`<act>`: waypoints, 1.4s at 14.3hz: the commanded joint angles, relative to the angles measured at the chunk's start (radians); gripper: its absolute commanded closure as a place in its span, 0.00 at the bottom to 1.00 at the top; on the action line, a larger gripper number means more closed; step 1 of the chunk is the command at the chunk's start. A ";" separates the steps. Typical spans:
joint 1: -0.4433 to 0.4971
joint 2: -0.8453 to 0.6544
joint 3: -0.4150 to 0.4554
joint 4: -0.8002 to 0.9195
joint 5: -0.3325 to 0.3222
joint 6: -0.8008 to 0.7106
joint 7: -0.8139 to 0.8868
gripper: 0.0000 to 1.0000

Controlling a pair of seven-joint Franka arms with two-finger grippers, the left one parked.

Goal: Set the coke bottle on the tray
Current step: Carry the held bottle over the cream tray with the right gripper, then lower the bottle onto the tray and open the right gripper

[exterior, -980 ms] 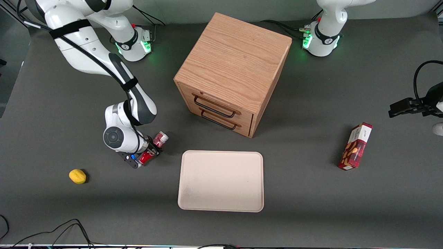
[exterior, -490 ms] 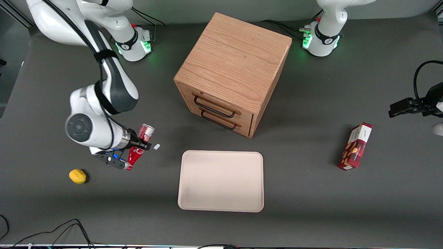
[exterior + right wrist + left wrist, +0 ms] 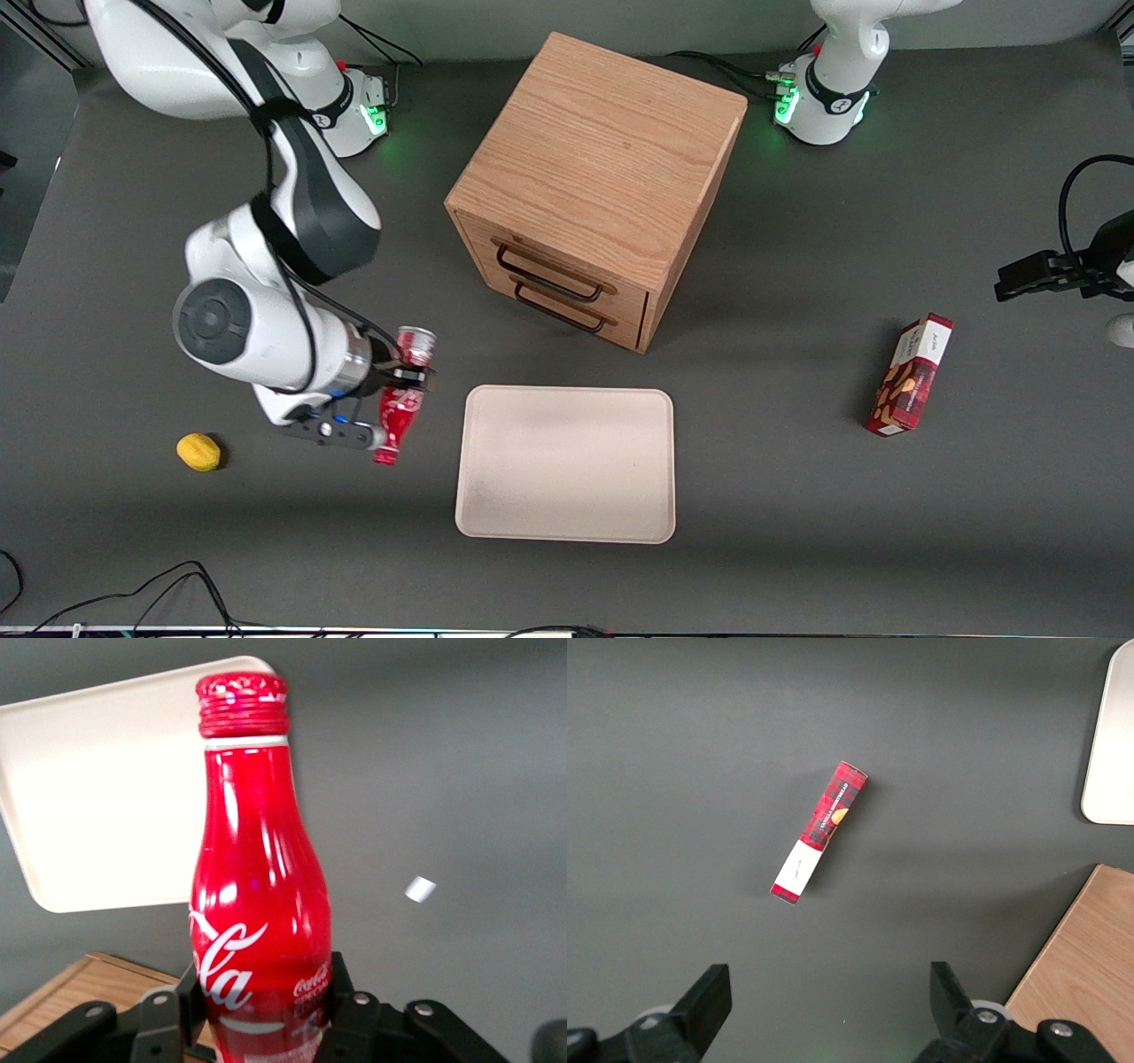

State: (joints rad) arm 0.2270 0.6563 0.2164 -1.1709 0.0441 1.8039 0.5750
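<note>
My right gripper [image 3: 403, 379] is shut on the coke bottle [image 3: 400, 409], a slim red bottle with white script, and holds it lifted off the table. The bottle lies roughly level, its silvery base end pointing toward the drawer cabinet and its red cap nearer the front camera. It hangs just beside the short edge of the cream tray [image 3: 565, 462], which faces the working arm's end. In the right wrist view the bottle [image 3: 259, 904] sits between my fingers [image 3: 350, 1005], with the tray [image 3: 106, 797] past its cap.
A wooden two-drawer cabinet [image 3: 595, 182] stands farther from the front camera than the tray. A yellow lemon [image 3: 198, 451] lies toward the working arm's end. A red snack box [image 3: 911, 375] lies toward the parked arm's end. A small white scrap [image 3: 420, 889] lies on the table.
My gripper has lifted the bottle off the table, swung away toward the working arm's end, then moved back toward the tray. The bottle has turned, cap now toward the front camera.
</note>
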 commanded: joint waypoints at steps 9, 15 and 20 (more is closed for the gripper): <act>0.028 0.353 0.001 0.100 -0.053 0.351 -0.030 1.00; 0.028 0.362 0.000 0.074 -0.066 0.400 -0.024 0.00; 0.029 0.367 0.001 0.071 -0.108 0.400 -0.021 0.00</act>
State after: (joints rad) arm 0.2504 1.0194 0.2178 -1.1083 -0.0359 2.1988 0.5538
